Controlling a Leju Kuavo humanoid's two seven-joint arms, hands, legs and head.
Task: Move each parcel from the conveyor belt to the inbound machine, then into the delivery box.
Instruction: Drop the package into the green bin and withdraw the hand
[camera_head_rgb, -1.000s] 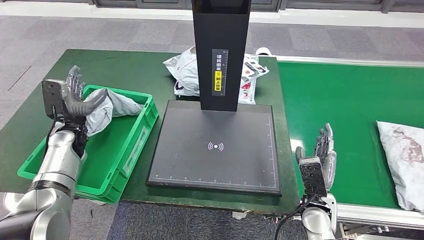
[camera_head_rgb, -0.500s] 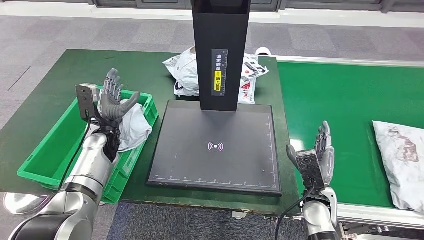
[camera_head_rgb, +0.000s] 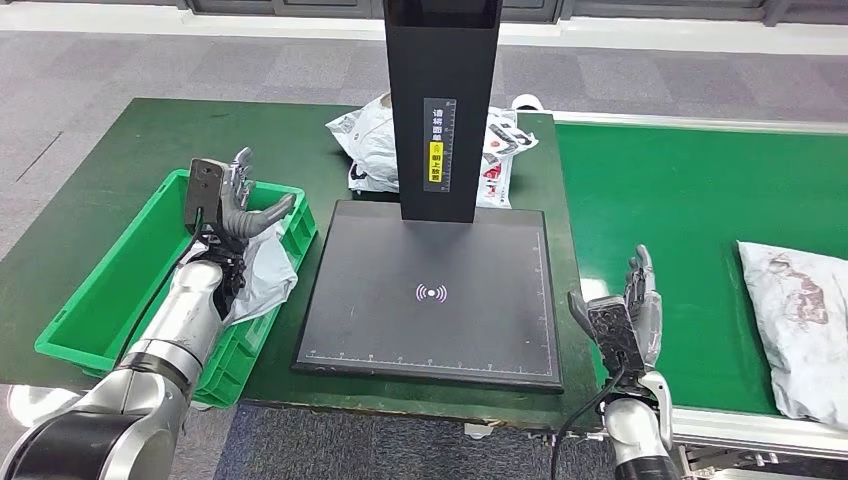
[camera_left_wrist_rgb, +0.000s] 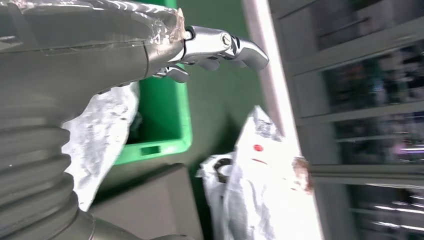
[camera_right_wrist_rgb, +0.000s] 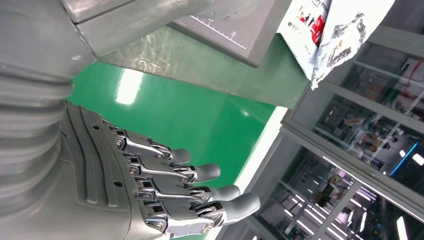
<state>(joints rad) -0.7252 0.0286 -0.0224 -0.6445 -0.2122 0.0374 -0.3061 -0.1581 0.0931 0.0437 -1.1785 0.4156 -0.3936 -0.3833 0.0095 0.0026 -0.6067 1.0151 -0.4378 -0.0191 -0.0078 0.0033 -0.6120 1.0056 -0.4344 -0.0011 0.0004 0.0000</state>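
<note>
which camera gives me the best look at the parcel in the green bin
The head view: the grey parcel lies in the green bin, partly behind the open left hand. The left wrist view catches a blurred edge beside the thumb.

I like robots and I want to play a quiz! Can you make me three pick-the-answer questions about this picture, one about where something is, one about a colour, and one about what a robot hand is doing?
1. Where does the grey parcel near the left robot hand lie?
A. On the black scanner plate
B. In the crate, over its near-right wall
C. On the floor

2. What colour is the crate?
A. Green
B. Red
C. Yellow

3. What is the right robot hand doing?
A. Gripping a parcel
B. Pressing the scanner plate
C. Holding nothing, fingers straight

Answers:
1. B: the head view shows the grey parcel draped at the crate's wall beside the black scanner plate, which is bare.
2. A: the crate's walls are bright green.
3. C: the right wrist view shows its fingers stretched out over the green belt, and the white parcel lies apart from it.
</note>
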